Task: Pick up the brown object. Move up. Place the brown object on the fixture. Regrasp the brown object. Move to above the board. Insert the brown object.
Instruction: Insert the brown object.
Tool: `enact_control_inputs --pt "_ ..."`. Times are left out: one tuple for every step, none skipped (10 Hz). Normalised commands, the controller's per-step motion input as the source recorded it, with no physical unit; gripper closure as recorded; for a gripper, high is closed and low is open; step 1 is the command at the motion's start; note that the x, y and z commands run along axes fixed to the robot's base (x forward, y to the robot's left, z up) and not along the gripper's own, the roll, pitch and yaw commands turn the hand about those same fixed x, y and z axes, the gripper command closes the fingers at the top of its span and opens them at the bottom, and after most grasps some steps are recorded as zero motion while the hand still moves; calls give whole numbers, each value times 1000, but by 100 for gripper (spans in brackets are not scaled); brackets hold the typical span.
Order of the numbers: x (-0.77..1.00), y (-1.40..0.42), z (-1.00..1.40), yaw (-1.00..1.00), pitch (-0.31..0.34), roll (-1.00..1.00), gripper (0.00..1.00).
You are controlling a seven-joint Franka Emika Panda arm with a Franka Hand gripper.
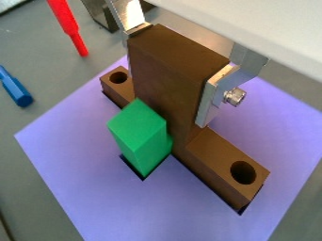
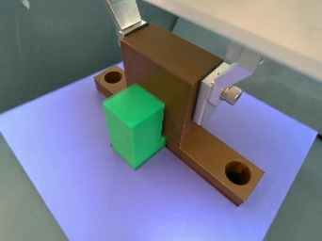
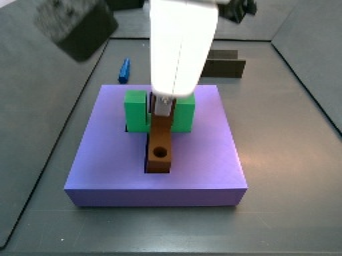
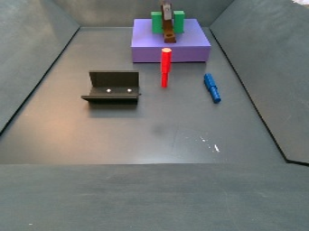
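The board, a lilac slab, is the biggest thing in view; in a side view it lies at the far end of the floor. The fixture stands well apart from it, nearer and to the left, with nothing on it.

Next in size, the gripper hangs straight over the middle of the board, beside the green block. The brown object sits in the board's central slot, with its long axis along the slot and a round hole showing near each end in both wrist views. A taller upright part of it rises between the silver fingers.

The jaws look clamped on that upright part, one plate flat against each narrow end face, so the piece lies directly below and between them. Judging from how low the bar lies, the insertion seems nearly or fully done. What remains would turn on that vertical line: opening and lifting straight up, without dragging the bar along its slot.

Smallest, a red peg stands upright and a blue piece lies on the floor just off the board, untouched.
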Motion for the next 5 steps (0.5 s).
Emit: enact_control_inputs --pt "0 0 -300 -20 -41 99 100" --pt "0 0 -723 0 -191 117 100" --pt "0 0 -780 -11 -196 133 100" --pt "0 0 -320 -40 0 33 100" --pt "0 0 0 0 0 0 100"
